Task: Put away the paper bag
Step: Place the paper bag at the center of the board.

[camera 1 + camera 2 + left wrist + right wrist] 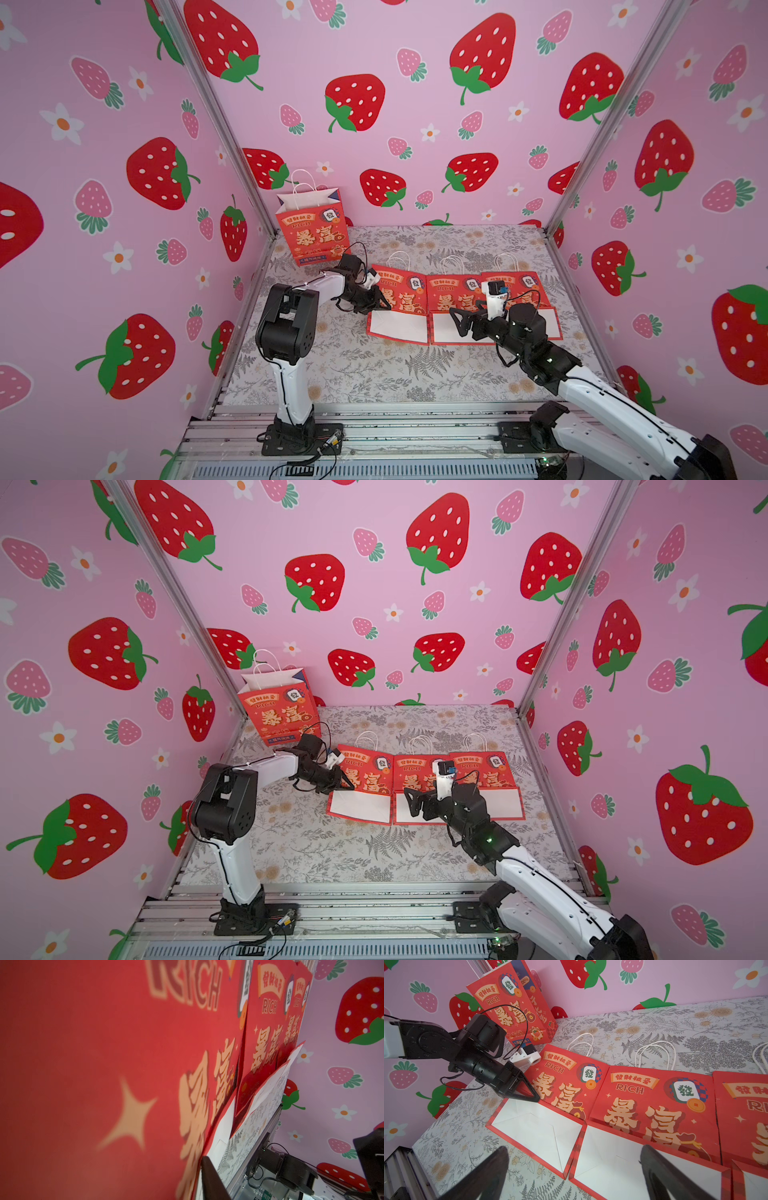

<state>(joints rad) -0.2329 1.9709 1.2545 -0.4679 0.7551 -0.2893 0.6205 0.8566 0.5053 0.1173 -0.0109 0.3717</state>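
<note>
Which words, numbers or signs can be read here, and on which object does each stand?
"RICH": on each flat red paper bag and the standing red paper bag.
"暴富": same bags' fronts.
"發": tile picture on them.
"100%": standing bag's side.
Banner characters, other small print: too small to read.

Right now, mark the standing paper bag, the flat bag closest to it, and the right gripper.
standing paper bag [313,237]: a top view, red front face.
flat bag closest to it [397,326]: a top view, white folded base.
right gripper [456,322]: a top view, midway between its open fingertips.
</note>
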